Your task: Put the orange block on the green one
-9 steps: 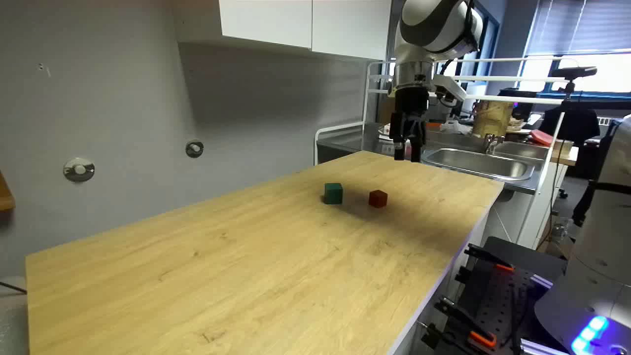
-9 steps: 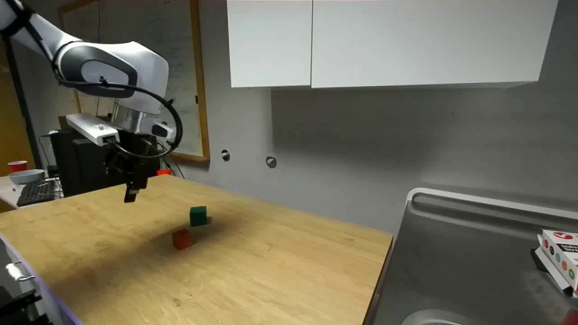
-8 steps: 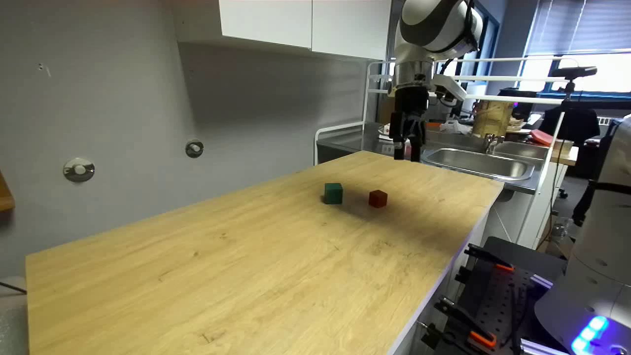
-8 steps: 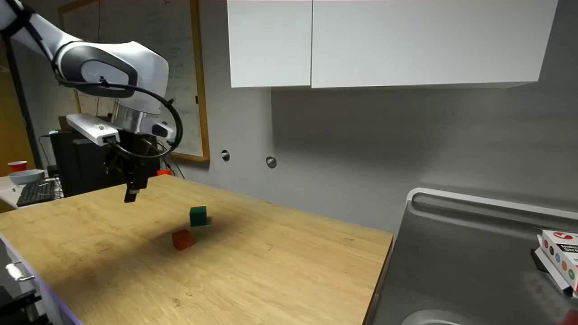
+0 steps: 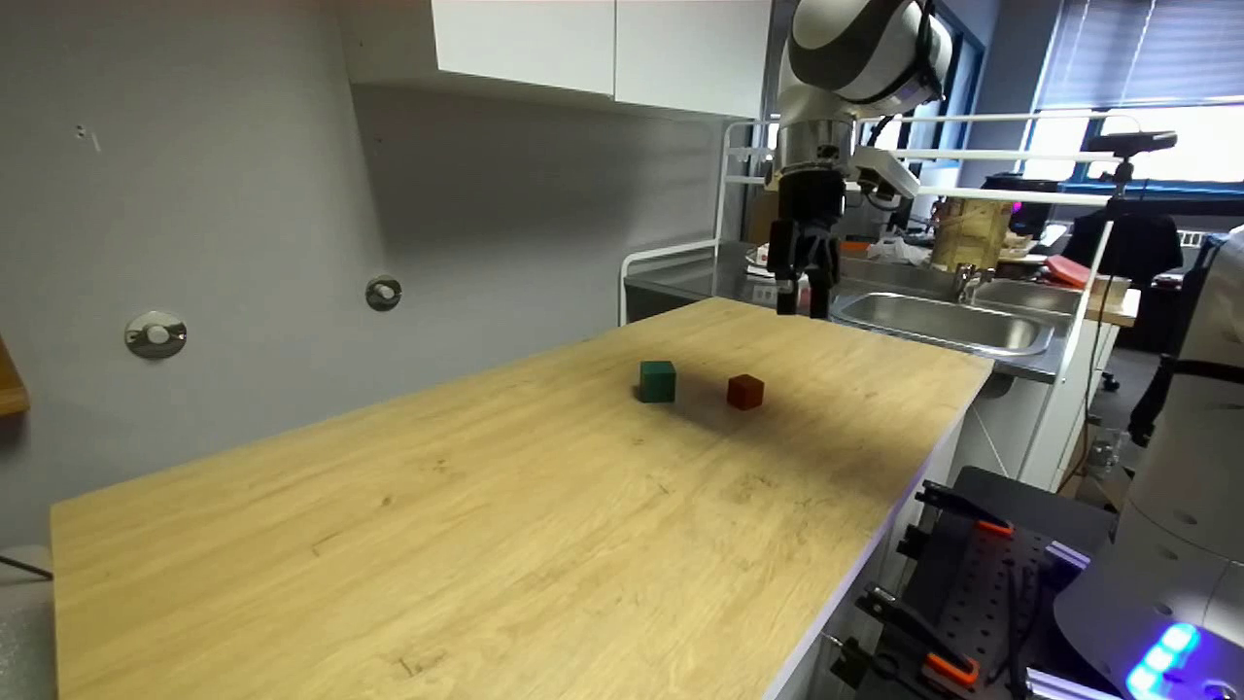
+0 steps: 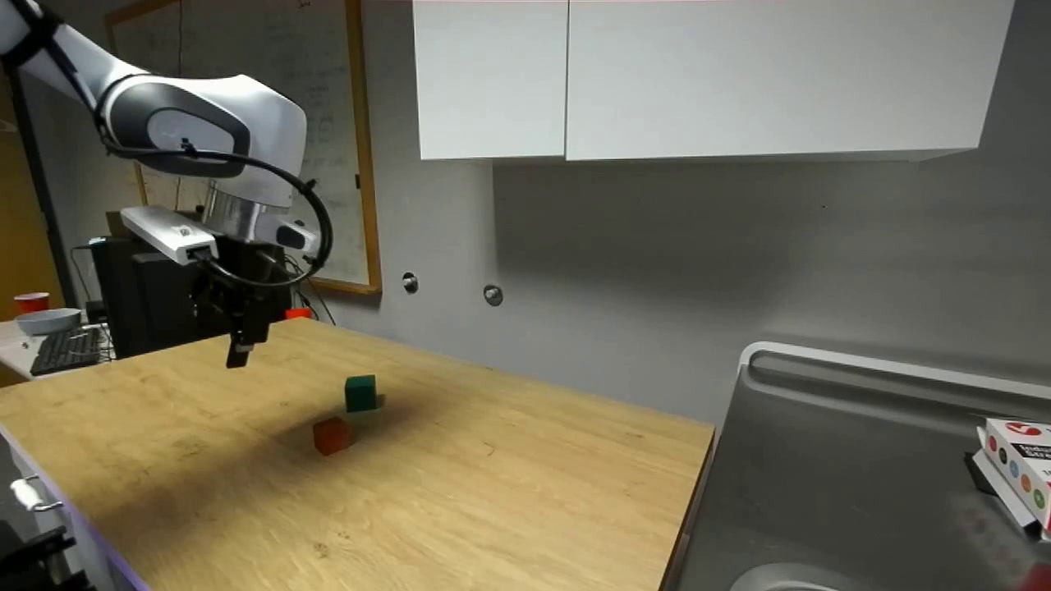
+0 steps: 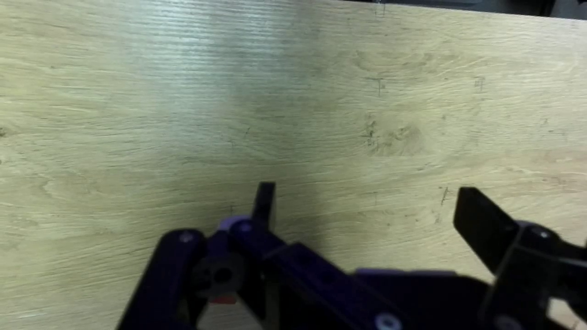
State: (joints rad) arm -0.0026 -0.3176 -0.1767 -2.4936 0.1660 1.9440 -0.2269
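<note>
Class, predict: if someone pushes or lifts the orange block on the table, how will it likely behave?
Pushed, the orange block would probably slide, not roll: it sits level and its faces look flat. Its cube shape makes tipping seem unlikely. Its straight edges suggest something stiff that should keep its shape when lifted.

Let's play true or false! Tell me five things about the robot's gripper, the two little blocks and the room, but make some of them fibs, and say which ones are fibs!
1. The orange block and the green block both rest on the wooden tabletop. True.
2. The orange block sits on top of the green block. False: they stand side by side with a gap between them.
3. The gripper is open. True.
4. The gripper is holding the green block. False: it holds nothing.
5. White cupboards hang on the grey wall. True.
</note>
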